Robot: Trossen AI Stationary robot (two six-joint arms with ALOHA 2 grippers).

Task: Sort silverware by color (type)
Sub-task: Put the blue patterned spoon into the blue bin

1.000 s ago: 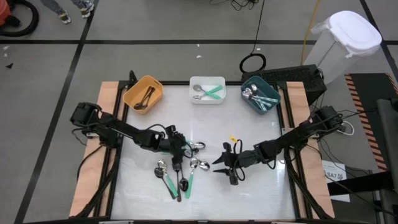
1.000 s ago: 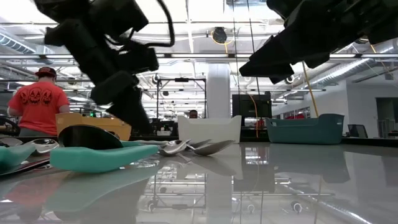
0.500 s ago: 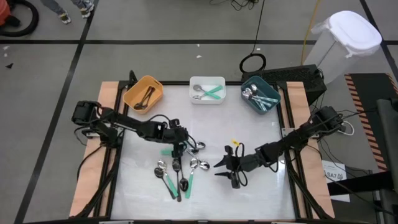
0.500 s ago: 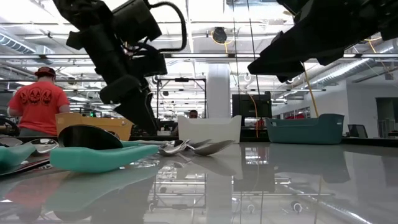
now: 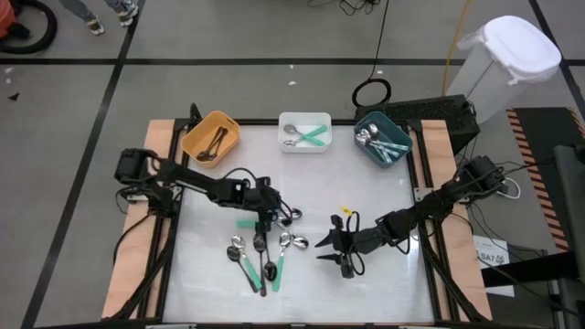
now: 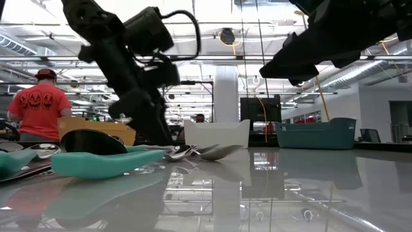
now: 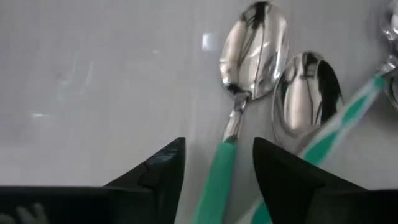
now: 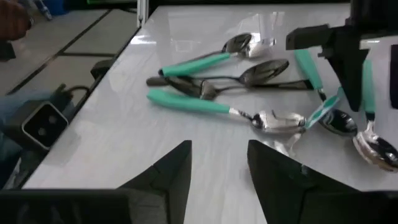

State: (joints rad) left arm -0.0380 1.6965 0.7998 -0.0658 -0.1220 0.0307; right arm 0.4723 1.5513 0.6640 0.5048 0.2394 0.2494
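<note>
We are partway: spoons already lie in the orange bin (image 5: pixel 211 136), white bin (image 5: pixel 304 131) and teal bin (image 5: pixel 382 140), a loose cluster of spoons (image 5: pixel 265 249) remains mid-table, our left gripper (image 7: pixel 217 163) straddles a mint-handled spoon (image 7: pixel 239 118) with jaws apart, and our right gripper (image 5: pixel 336 249) waits nearby, open and empty.

The white table (image 5: pixel 384 196) carries three bins along its far edge: orange bin (image 5: pixel 211 137), white bin (image 5: pixel 305 132), teal bin (image 5: pixel 383 140). Loose spoons (image 5: pixel 265 247) lie scattered below the white bin.
</note>
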